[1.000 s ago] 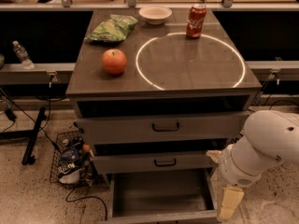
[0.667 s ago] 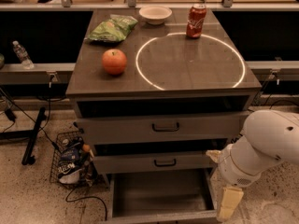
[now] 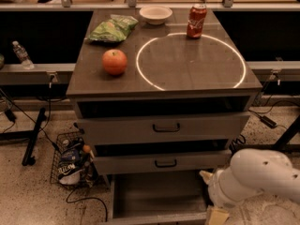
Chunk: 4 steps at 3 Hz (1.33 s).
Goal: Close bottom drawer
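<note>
A grey tabletop [image 3: 187, 74] fills the upper centre. On it lie an apple [image 3: 115, 61], green bag [image 3: 112, 28], white bowl [image 3: 155, 14] and red can [image 3: 196, 21]. The gripper [image 3: 217, 215] hangs at lower right.

A brown-grey surface [image 3: 187, 81] marked with a thin white circle [image 3: 137, 64] carries a red-orange apple [image 3: 115, 62], a green bag [image 3: 112, 28], a white bowl [image 3: 155, 14] and a red can [image 3: 196, 21] with white lettering, above the grey bottom drawer [image 3: 154, 196], with the cream-coloured gripper [image 3: 215, 215] of the white arm [image 3: 258, 177] at the lower right beside it.
</note>
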Tool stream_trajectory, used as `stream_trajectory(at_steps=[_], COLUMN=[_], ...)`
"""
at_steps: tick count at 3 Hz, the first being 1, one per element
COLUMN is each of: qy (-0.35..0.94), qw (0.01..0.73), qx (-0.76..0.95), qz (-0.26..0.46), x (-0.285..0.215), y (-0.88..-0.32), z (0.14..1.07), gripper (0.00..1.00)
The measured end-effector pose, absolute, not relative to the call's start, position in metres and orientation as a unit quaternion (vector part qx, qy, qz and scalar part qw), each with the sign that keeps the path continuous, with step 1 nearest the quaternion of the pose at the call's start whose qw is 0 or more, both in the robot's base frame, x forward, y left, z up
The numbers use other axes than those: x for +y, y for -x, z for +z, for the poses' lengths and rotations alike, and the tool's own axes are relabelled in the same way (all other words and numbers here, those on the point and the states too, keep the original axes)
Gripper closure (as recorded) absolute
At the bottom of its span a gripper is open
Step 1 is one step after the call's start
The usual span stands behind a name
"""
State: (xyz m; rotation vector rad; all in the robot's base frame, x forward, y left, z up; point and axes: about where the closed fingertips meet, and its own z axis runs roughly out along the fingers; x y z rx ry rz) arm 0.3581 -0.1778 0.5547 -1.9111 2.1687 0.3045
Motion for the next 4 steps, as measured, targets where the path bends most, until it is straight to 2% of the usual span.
stream_trajectory(at_steps=[3, 4], qy=[0.671, 0.671], qw=[0.123, 0.123], qx=[0.721, 0.721], qz=[0.122, 0.122], x=[-0.15, -0.15], y=[-0.38, -0.38], z=[0.367, 0.367], gripper=[0.0, 0.0])
